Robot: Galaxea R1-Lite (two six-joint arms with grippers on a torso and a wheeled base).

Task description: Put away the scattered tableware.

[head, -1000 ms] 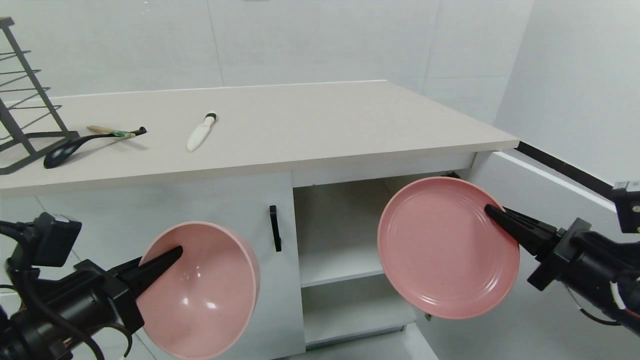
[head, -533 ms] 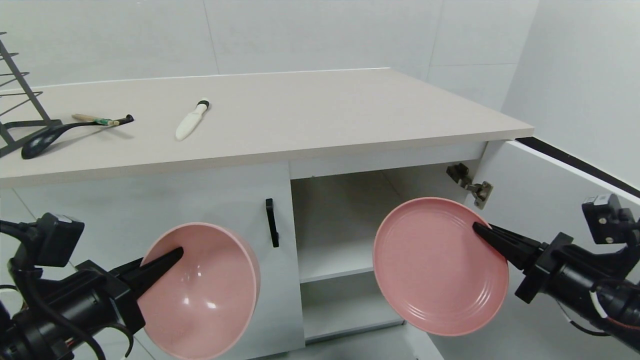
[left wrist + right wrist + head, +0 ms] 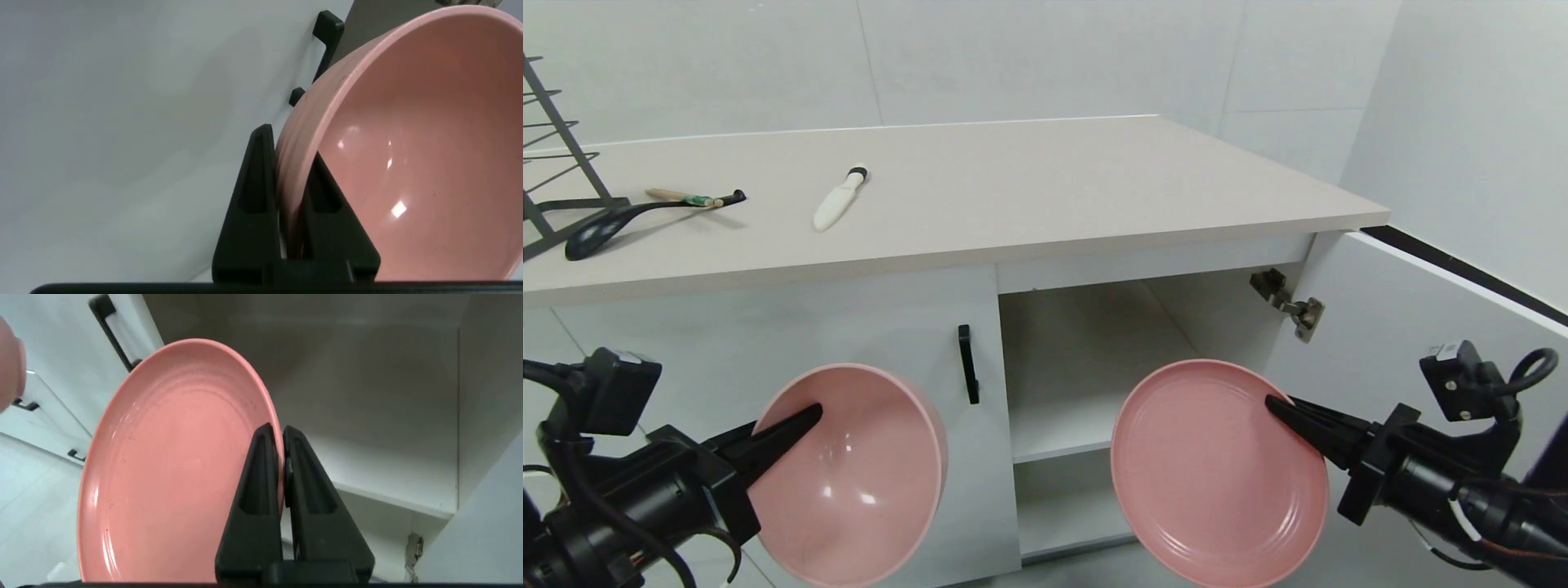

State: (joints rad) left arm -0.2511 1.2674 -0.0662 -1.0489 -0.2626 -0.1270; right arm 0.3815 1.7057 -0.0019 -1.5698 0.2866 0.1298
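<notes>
Left tool (image 3: 810, 412): clamped on pink bowl (image 3: 866, 490) rim.
Right tool (image 3: 1272, 403): clamped on pink plate (image 3: 1209, 490) rim.
Room: plate before open cabinet (image 3: 1086, 327), seemingly clear of shelf (image 3: 1054, 429) edge.

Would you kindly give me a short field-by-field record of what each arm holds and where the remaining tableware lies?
Left claw: shut on the rim of the pink bowl, in front of the closed cabinet door
Right claw: shut on the rim of the pink plate, before the open cabinet compartment
Countertop: black spoon, wooden utensil, white knife
Rack: at the countertop's left end
</notes>
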